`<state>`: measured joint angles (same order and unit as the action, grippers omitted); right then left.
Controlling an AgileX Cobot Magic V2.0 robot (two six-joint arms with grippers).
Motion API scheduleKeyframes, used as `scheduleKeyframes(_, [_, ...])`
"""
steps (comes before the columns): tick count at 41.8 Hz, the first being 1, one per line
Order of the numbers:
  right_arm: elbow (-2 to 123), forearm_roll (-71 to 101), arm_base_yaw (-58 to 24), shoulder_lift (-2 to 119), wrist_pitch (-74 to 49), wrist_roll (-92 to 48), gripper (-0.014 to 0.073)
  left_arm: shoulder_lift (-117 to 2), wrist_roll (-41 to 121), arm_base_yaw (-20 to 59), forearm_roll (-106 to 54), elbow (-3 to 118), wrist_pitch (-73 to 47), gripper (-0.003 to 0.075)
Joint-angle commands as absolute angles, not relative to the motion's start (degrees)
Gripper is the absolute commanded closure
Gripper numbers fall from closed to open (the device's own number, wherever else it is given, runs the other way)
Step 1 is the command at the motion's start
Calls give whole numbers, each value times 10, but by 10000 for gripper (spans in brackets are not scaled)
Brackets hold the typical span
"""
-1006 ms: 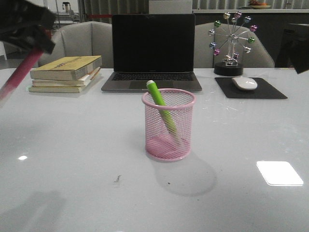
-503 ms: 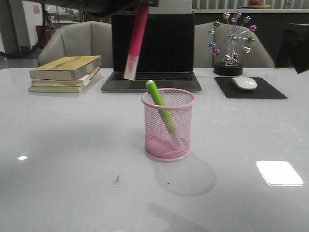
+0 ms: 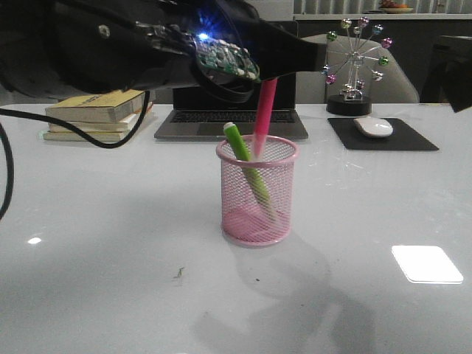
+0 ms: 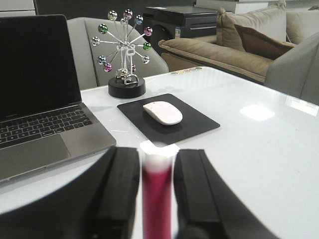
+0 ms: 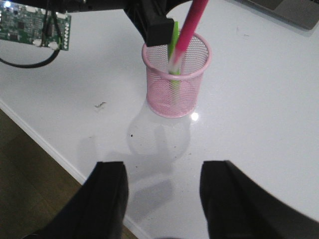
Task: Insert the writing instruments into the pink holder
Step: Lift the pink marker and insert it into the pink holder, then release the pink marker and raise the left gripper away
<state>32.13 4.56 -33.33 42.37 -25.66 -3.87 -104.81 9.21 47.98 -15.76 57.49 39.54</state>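
**Pink pen reached the cup**

Pink pen (image 4: 157, 194) sat clamped between the left gripper's (image 4: 157, 191) pads, whitish end up in the wrist view. Half a second before it hung over the laptop (image 3: 232, 77); now its lower tip dipped just inside the holder (image 3: 257, 190), beside the green pen (image 3: 246, 166) already leaning there. Release looked near. The right gripper (image 5: 162, 196) hovered well back with its fingers spread, holding nothing.

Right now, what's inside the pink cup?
The green pen leans inside the pink cup, top poking above the rim. The pink pen, held by the left gripper, has its tip at the rim. The mesh blurs the cup's bottom.
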Motion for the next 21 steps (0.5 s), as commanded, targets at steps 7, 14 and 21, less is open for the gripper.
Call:
scheduleKeyframes(7, [337, 40, -331, 420, -218, -42, 140, -1005, 86, 485, -151, 595, 440, 336])
scheduleKeyframes(14, [337, 40, -331, 420, -218, -42, 140, -920, 86, 485, -150, 595, 322, 336])
scheduleKeyframes(21, [337, 40, -331, 420, -218, -42, 140, -808, 91, 482, -146, 595, 152, 336])
